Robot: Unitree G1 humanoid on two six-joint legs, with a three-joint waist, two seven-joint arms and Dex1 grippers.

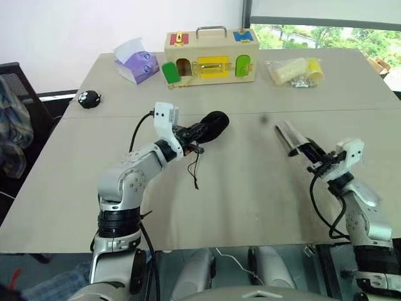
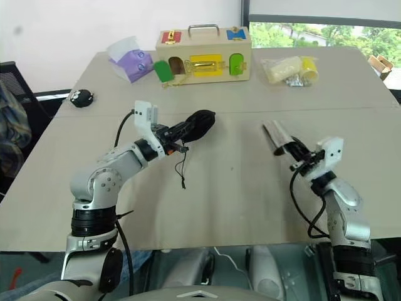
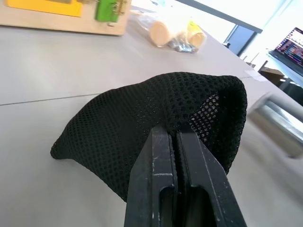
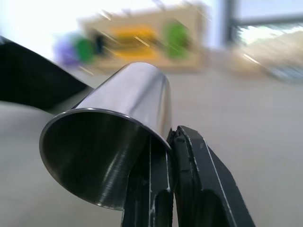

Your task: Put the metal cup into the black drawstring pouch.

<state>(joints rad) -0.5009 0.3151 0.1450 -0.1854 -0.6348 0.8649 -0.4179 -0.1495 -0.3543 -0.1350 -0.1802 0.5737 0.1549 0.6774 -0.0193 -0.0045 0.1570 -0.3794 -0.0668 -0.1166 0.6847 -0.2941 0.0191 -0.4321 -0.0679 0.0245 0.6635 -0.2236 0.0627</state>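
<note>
While both arms hang above the broad grey surface [image 1: 250, 188], we're at the halfway mark, folks: each of the task's things is up in a grip, and the actual insertion is not yet done. Biggest of the clutter at the far edge is the wooden latch box [image 1: 211, 58] with its coloured doors, flanked by a purple tissue pack [image 1: 136, 63] on one side and a clear bag of yellow items [image 1: 294, 70] on the other, with a small round black toy [image 1: 89, 98] sitting off on the robot's left. Now to the action: the left end effector [image 1: 195, 134] has its fingers pinched tight on the rim of the black drawstring pouch [image 1: 212, 125], holding it off the surface, level and pointing toward the right, cord dangling below. In the left wrist view the mesh mouth looks partly gaping beside the fingers. Over on the right, the right end effector [image 1: 307, 150] is clamped on the lip of the metal cup [image 1: 288, 136], one finger inside, one outside, the cup lifted and tipped on its side, base aimed toward the pouch. The two remain well apart. My call: what's left is closing that gap, lining the cup up with the mouth, and sliding it in.
</note>
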